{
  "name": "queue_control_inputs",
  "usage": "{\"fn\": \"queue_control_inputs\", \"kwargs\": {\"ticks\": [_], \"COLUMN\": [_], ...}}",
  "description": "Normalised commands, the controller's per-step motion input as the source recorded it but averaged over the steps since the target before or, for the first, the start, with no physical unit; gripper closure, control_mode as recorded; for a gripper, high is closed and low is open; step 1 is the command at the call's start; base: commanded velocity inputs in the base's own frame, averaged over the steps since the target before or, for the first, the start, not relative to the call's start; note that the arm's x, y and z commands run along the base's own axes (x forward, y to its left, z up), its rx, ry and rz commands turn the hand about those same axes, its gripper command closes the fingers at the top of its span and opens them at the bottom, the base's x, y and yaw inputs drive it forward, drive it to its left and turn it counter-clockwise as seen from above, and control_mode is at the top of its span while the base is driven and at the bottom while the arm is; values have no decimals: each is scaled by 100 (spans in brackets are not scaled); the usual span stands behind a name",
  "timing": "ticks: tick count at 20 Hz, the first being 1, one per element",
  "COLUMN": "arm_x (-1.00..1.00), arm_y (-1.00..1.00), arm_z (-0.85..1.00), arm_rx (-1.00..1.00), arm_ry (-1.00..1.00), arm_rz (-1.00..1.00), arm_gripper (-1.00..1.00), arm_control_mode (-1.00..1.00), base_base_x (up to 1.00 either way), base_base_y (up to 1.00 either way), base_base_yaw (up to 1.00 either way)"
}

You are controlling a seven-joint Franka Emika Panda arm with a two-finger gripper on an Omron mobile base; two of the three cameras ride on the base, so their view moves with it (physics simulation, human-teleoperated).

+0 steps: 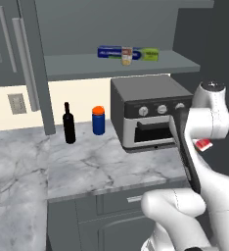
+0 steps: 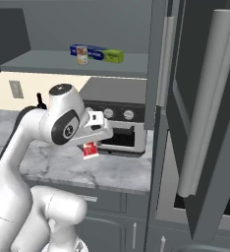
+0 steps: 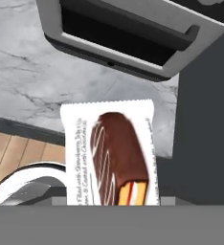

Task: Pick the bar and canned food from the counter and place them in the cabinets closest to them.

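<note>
The end effector (image 2: 92,145) appears closed on the bar (image 3: 113,158), held above the counter (image 1: 102,164) before the toaster oven (image 1: 148,112), long axis running along the fingers, well below the cabinet shelf (image 2: 72,66).

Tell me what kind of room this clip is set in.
A rendered kitchen, by the look of it: a marble counter, a toaster oven on it, and open wall cabinets with food boxes on the shelf.

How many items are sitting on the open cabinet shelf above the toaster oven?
3: the canned food, standing in front of a long blue box lying along the shelf, and a green box beside it. Anything behind the boxes would be hidden.
</note>
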Motion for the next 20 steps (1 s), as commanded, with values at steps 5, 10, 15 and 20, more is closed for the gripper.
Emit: {"fn": "queue_control_inputs", "kwargs": {"ticks": [5,10,15,20], "arm_x": [-55,-49,0,-21], "arm_y": [40,30,0,5], "arm_z": [61,41,2,0], "arm_rx": [5,11,0,0], "arm_ry": [-7,-9,0,0], "arm_rz": [0,0,0,3], "arm_gripper": [100,100,100,100], "arm_control_mode": [-100,-100,-100,-100], "base_base_x": [0,0,0,0], "base_base_y": [0,0,0,0], "base_base_yaw": [0,0,0,0]}}
